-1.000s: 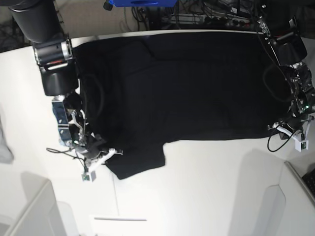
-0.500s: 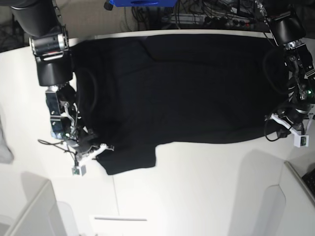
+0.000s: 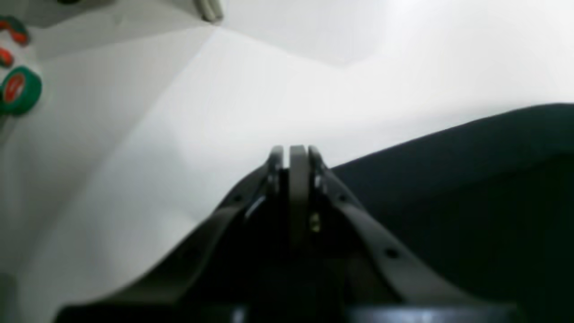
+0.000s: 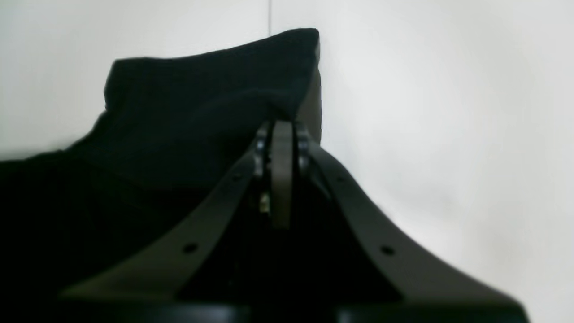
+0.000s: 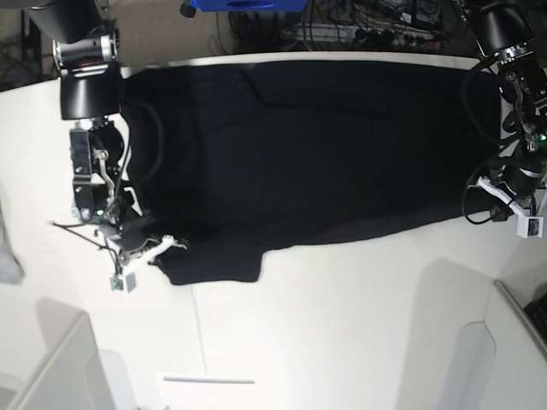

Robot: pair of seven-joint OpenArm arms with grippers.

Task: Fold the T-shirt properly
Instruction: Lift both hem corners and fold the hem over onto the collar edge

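We had both hands, left hand [image 3: 292,154] and right hand [image 4: 279,130], pinched on the black T-shirt [image 5: 308,145] spread across the counter [image 5: 342,325].

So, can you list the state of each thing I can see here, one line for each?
T-shirt: partly lifted off the table by both hands, plain black side up, not folded yet.
Left hand: shut, at the shirt's edge.
Right hand: shut, at the sleeve.
Table: white, carrying the shirt.
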